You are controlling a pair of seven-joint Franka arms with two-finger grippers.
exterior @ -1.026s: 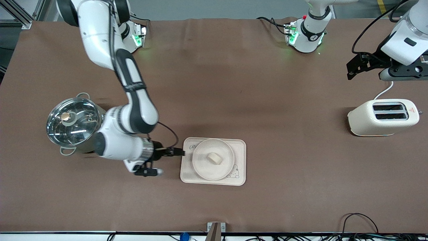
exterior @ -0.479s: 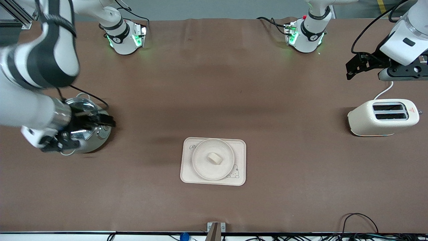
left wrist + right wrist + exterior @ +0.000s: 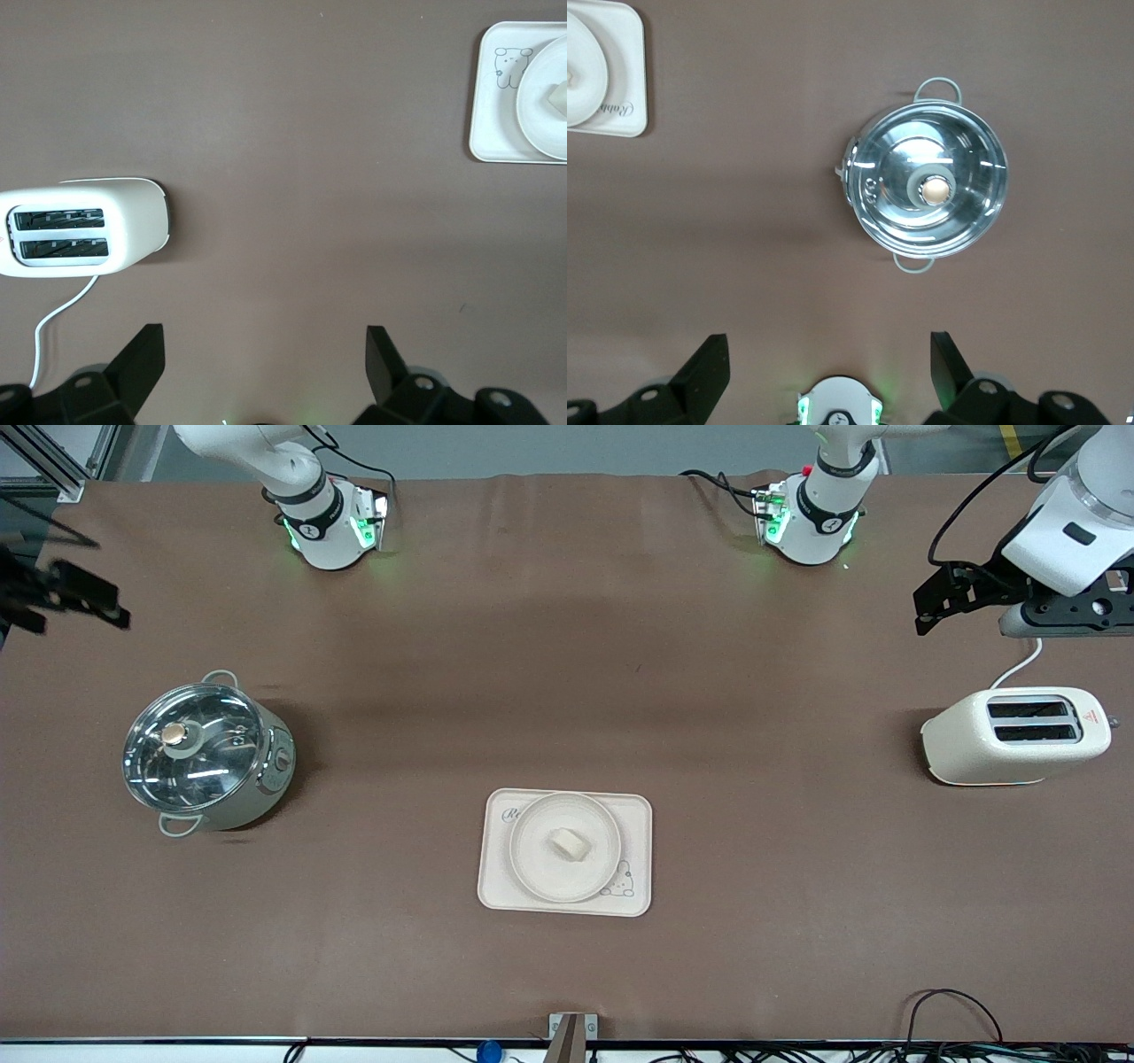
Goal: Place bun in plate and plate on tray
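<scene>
Small pale cream bun (image 3: 569,843) in round cream-white plate (image 3: 532,859), plate on cream rectangular "Rabbit" tray (image 3: 636,815), mid brown desk (image 3: 567,646).
Left gripper (image 3: 264,359) released, high above white toaster (image 3: 1015,735); right gripper (image 3: 829,359) released, over steel pot's (image 3: 205,751) end. Best kept parked, load undisturbed.

The bun (image 3: 569,843) lies in the plate (image 3: 536,868), and the plate sits on the tray (image 3: 636,815) on the desk (image 3: 567,646). The right tool (image 3: 84,598) hangs high over the desk, well apart from the pot (image 3: 205,755). The left tool (image 3: 943,598) hangs high above the toaster (image 3: 1014,735), well apart from the tray.
</scene>
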